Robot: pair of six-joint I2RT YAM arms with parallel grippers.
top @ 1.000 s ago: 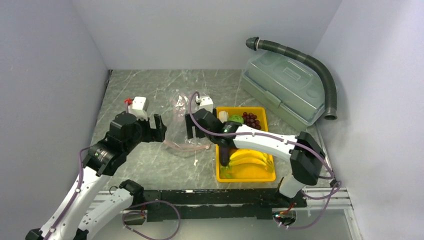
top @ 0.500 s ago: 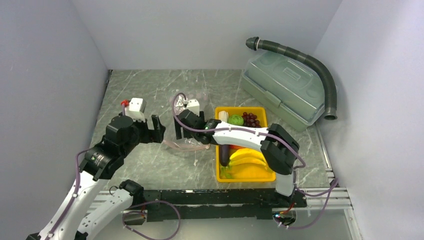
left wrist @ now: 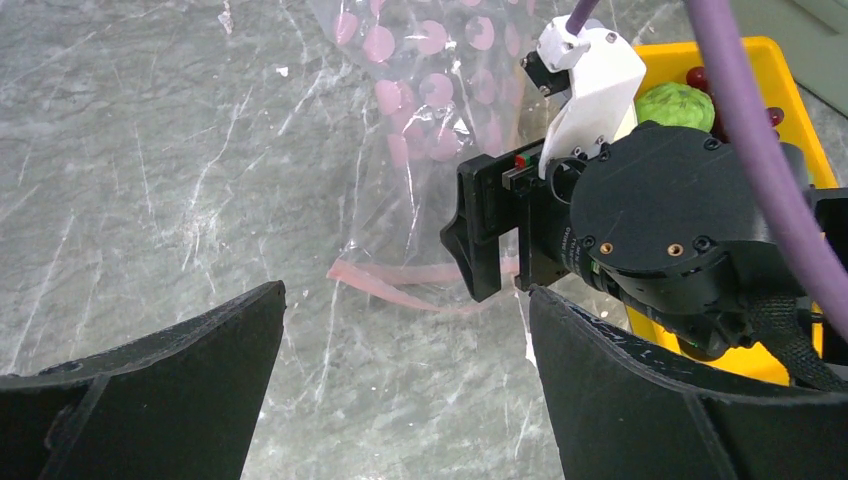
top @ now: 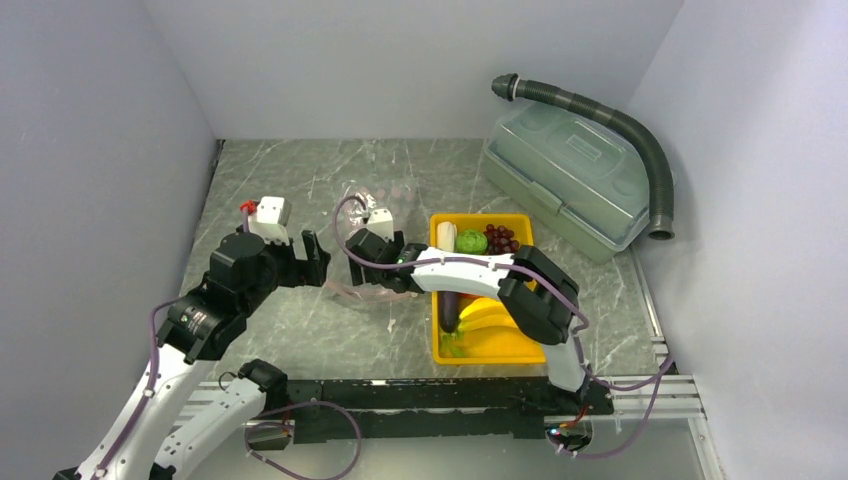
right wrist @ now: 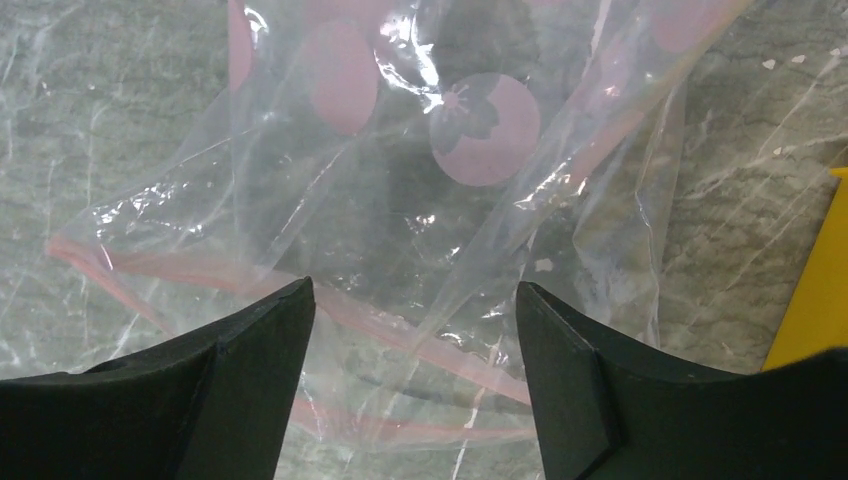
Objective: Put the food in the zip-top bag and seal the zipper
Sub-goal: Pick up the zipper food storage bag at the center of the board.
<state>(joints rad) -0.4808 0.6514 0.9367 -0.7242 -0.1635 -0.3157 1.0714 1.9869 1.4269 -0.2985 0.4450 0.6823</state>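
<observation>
The right gripper [right wrist: 412, 290] is pointing down at the zip-top bag [right wrist: 400, 170], with its two dark fingers [right wrist: 230, 385] standing wide apart at the bottom of the view. The bag is lying crumpled on the grey marbled table [right wrist: 90, 110]; its clear film is showing round pink spots, one carrying a blossom outline. The zipper [right wrist: 130, 260] is running as a pale pink strip from the left, slanting down and right across the gap between the fingertips. A second pink strip is lying below it, apart from the first. A yellow tray [right wrist: 815, 280] edge is showing at the right, near the bag
</observation>
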